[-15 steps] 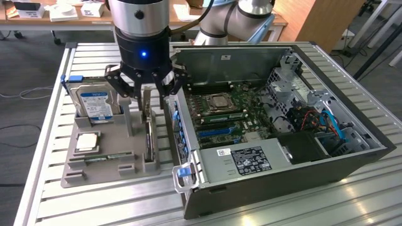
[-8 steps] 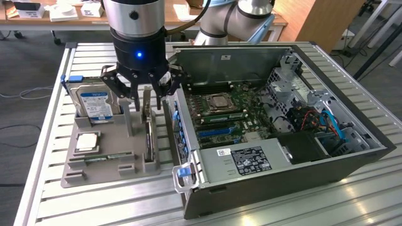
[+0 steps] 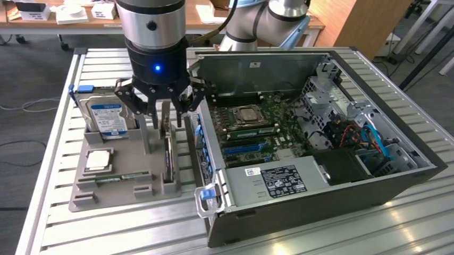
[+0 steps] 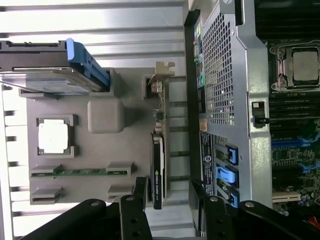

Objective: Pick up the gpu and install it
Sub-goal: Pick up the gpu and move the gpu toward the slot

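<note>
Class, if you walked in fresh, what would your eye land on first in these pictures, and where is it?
The black gripper hangs open above the gpu, which stands on edge in the gray tray. At the exterior view's right, the open computer case shows its motherboard.

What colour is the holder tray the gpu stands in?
Plain grey; the holder tray shows best in the wrist view.

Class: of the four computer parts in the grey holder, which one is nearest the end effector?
The gpu, standing on edge beside the computer case, under the end effector; hard drive, processor and memory strip sit farther off.
</note>
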